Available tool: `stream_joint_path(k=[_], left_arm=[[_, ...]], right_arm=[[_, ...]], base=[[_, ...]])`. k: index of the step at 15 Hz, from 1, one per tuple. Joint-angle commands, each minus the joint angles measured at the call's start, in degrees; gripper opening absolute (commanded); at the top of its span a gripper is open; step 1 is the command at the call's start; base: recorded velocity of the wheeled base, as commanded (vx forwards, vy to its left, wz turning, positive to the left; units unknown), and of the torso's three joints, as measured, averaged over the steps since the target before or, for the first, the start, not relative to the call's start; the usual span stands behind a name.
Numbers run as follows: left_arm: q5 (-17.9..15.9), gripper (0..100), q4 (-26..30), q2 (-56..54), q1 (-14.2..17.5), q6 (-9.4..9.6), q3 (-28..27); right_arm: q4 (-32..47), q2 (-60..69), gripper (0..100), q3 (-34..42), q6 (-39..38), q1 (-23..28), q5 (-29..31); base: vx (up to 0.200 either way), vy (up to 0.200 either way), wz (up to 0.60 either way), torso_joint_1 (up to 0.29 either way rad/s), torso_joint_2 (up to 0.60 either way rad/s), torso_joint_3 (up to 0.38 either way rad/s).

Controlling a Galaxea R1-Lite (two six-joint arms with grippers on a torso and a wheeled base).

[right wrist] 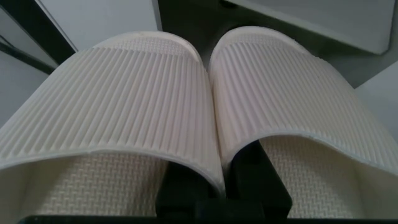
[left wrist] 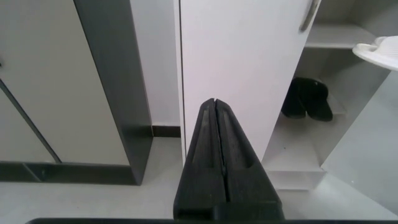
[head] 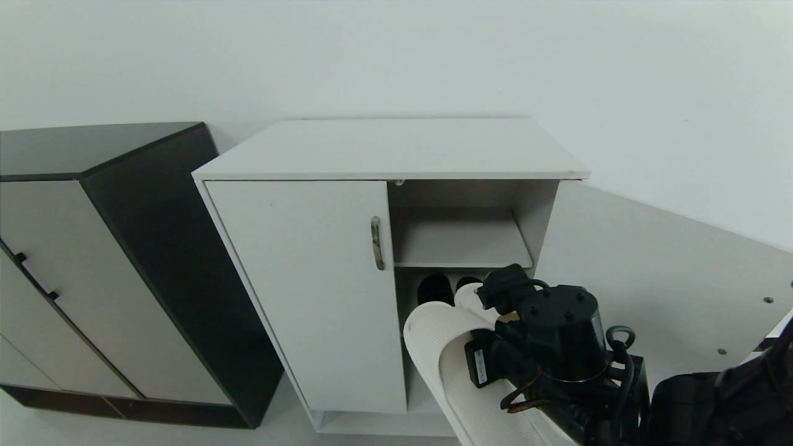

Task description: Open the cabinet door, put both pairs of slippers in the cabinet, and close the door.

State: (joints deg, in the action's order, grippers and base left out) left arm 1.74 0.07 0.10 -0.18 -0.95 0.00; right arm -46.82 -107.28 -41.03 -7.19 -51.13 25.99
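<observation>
I see the white cabinet point(head: 396, 148) against the wall, with a dark cabinet point(head: 124, 266) just beside it on my left. Its right door point(head: 669, 272) is swung wide open and its left door point(head: 303, 291) is closed. The white slippers point(right wrist: 205, 106) hang side by side in front of the opening, pinched by my right pincer point(right wrist: 227, 180) where their inner edges meet. The black slippers point(head: 435, 288) sit inside on the lower shelf. My left pincer point(left wrist: 215, 115) is pressed together on nothing, low before the closed door.
</observation>
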Motion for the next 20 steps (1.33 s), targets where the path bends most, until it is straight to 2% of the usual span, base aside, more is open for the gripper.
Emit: stream_joint_path(k=[1, 7, 12, 17, 18, 19, 20], left_arm=[[0.01, 0, 0.01, -0.01, 0.01, -0.02, 0.0], [0.01, 0, 0.01, -0.01, 0.01, -0.02, 0.0], [0.01, 0, 0.01, -0.01, 0.01, -0.02, 0.0], [0.19, 0, 0.01, -0.01, 0.01, 0.16, 0.0], [0.19, 0, 0.01, -0.01, 0.01, 0.42, 0.0], [0.19, 0, 0.01, -0.01, 0.01, 0.42, 0.0], [0.1, 0, 0.01, -0.01, 0.01, 0.69, 0.0]], right_arm=[[-0.02, 0.05, 0, -0.01, -0.01, -0.03, -0.06], [-0.11, 0.05, 0, 0.34, 0.16, -0.11, 0.03], [-3.27, -0.3, 0, 1.31, 1.92, -0.03, -0.15], [-6.61, -2.32, 0, -0.01, 4.56, 0.24, 1.08], [-4.77, -2.41, 0, -3.26, 4.91, -1.08, 5.47], [1.03, -1.62, 0, -5.46, 4.91, -1.96, 9.78], [7.89, -0.13, 0, -9.59, 4.03, -2.4, 11.45]], base=[[0.0, 0.0, 0.0, -0.1, 0.47, 0.33], [0.0, 0.0, 0.0, -0.109, 0.46, 0.345], [0.0, 0.0, 0.0, -0.04, 0.41, 0.369], [0.0, 0.0, 0.0, -0.003, 0.07, 0.061], [0.0, 0.0, 0.0, 0.0, 0.0, 0.0], [0.0, 0.0, 0.0, 0.0, 0.0, 0.0], [0.0, 0.0, 0.0, 0.0, 0.0, 0.0]])
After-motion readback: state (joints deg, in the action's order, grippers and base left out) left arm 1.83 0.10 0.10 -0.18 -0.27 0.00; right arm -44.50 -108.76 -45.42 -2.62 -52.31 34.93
